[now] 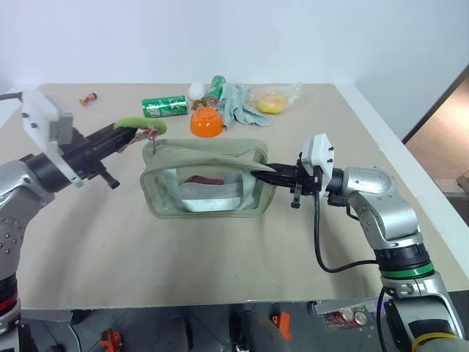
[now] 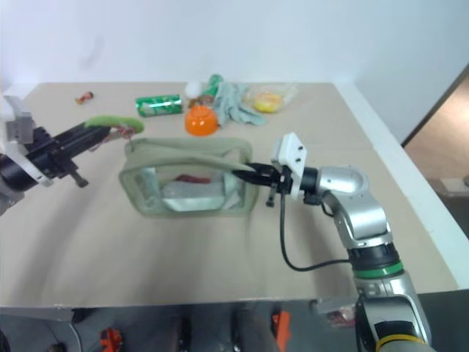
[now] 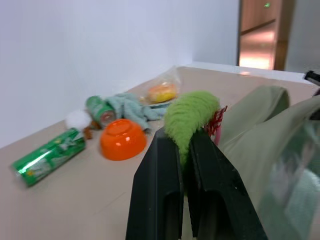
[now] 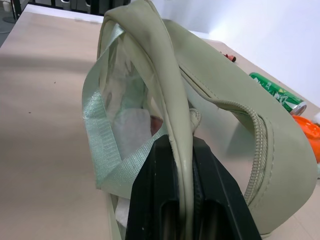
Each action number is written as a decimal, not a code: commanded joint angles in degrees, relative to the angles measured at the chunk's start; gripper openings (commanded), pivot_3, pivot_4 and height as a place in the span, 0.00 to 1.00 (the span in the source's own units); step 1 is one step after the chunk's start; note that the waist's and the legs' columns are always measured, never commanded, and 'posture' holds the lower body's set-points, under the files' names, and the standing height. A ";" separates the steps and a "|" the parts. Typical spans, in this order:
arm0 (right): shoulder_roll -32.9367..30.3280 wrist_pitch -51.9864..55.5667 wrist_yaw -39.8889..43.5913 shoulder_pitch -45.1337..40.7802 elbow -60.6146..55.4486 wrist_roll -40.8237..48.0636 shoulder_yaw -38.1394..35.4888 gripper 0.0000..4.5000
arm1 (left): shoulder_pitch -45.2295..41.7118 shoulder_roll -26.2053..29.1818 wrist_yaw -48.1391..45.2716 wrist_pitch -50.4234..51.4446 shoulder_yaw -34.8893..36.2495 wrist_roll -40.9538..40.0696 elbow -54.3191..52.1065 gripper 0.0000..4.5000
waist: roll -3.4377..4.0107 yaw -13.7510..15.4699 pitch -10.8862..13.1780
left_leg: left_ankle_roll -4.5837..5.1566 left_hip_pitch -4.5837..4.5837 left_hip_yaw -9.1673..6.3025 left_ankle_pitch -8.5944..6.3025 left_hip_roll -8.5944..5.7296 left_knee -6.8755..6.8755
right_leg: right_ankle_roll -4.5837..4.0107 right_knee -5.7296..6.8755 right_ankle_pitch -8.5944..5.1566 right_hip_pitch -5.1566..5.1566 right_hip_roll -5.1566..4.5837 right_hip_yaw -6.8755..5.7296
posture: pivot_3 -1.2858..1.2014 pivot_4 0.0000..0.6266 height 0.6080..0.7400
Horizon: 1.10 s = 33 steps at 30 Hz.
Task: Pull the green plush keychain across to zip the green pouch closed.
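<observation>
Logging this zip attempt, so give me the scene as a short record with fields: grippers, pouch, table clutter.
left gripper: shut on keychain, at pouch's left end
right gripper: shut on pouch edge, right end
pouch: on table, clear window toward robot
behind pouch: orange bowl, soda can, glove

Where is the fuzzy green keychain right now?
The green plush keychain is pinched in the left gripper, at the pouch's left top corner, to the left of the orange bowl.
</observation>
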 commanded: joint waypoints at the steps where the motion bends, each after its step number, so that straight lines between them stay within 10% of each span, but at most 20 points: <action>1: -0.82 -0.84 0.35 -1.43 -0.30 -0.34 -1.31 0.00 | -3.69 -0.34 0.85 -0.97 -2.08 0.44 -2.87 0.01 | 0.00 0.01 0.00 | 0.00 0.00 0.00 0.00 -0.02 0.00 | 0.00 0.00 0.00 -0.01 0.00 0.01 | 0.52 0.24 1.00; 24: -0.91 -0.74 0.50 -1.86 0.21 -0.15 -1.51 0.00 | -16.72 -8.03 3.89 -0.81 -15.68 6.44 -2.72 0.01 | 0.00 -0.09 0.00 | -0.02 0.00 0.00 0.01 -0.09 0.03 | 0.04 0.01 0.02 0.01 0.05 0.07 | 0.52 0.24 1.00; 33: -1.09 -0.72 0.18 -1.24 -0.32 -0.41 -1.61 0.00 | -11.65 -1.02 -1.82 0.04 -15.25 10.43 -2.06 0.01 | 0.02 -0.14 0.01 | -0.02 0.08 -0.01 0.01 0.03 -0.01 | 0.03 0.02 0.02 0.00 0.15 0.10 | 0.52 0.24 1.00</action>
